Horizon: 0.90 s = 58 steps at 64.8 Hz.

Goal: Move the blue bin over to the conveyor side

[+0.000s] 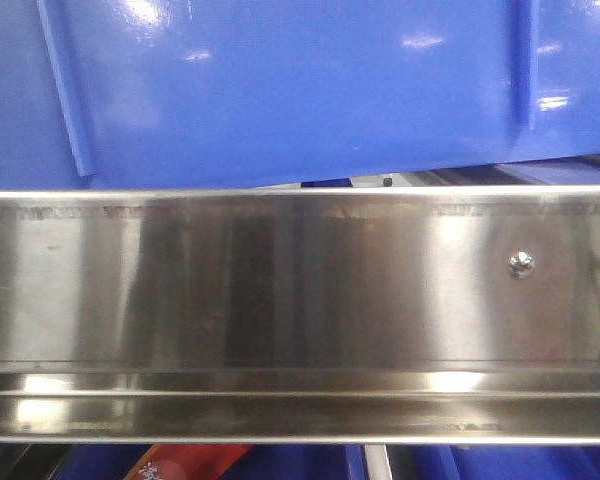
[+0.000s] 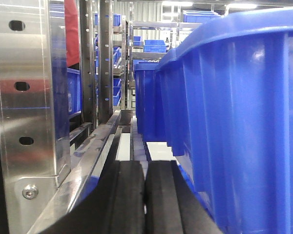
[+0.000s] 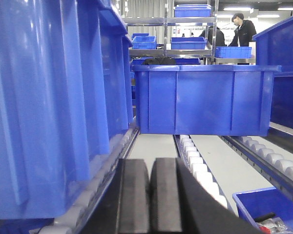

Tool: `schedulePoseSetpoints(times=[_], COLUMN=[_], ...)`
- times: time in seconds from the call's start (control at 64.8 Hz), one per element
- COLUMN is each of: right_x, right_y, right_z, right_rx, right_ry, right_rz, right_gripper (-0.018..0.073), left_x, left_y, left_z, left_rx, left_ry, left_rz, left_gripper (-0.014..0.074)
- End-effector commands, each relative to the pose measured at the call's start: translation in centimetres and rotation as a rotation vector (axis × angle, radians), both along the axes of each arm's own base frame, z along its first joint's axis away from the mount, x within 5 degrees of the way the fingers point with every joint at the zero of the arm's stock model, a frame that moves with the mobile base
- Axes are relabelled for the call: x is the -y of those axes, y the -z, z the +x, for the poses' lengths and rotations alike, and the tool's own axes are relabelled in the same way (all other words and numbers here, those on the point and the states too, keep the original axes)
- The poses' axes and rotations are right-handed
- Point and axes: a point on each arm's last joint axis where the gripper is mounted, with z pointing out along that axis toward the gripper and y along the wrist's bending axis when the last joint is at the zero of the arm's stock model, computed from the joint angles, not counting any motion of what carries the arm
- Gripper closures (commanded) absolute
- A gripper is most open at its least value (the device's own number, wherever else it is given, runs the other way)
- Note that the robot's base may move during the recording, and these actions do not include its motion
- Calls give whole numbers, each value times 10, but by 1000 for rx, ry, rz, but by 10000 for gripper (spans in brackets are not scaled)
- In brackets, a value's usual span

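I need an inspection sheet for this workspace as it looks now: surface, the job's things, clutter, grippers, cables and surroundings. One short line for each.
Surface: stainless-steel rail across the front; white rollers run along the rack.
Job's things: blue bin appears to rest on the rollers, close beside both grippers; roller conveyor seen.
Clutter: small open crate at lower right, contents too blurred to name.
Grippers: left gripper and right gripper both shut, holding nothing.
Cables: nothing seen.
Surroundings: another blue crate ahead on the rack, shelves with more crates, a person behind.
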Motion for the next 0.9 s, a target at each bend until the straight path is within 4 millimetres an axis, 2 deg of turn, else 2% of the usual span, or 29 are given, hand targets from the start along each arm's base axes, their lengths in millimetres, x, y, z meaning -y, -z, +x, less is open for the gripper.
schedulePoseSetpoints(times=[0.0,0.787,0.88], right_x=[0,0,1], right_y=[-2,-2,-9], right_z=[-1,-1,-2], right_rx=[25,25,101], right_ry=[3,3,12], right_rz=[-13,-13,1], right_gripper=[629,629,629], left_x=[0,0,0], left_y=[-3,-7,-8], left_z=[-1,-2,-2], left_rx=[27,68,79], left_ry=[-3,-2,-2], left_rz=[-1,-2,0], left_gripper=[616,616,616])
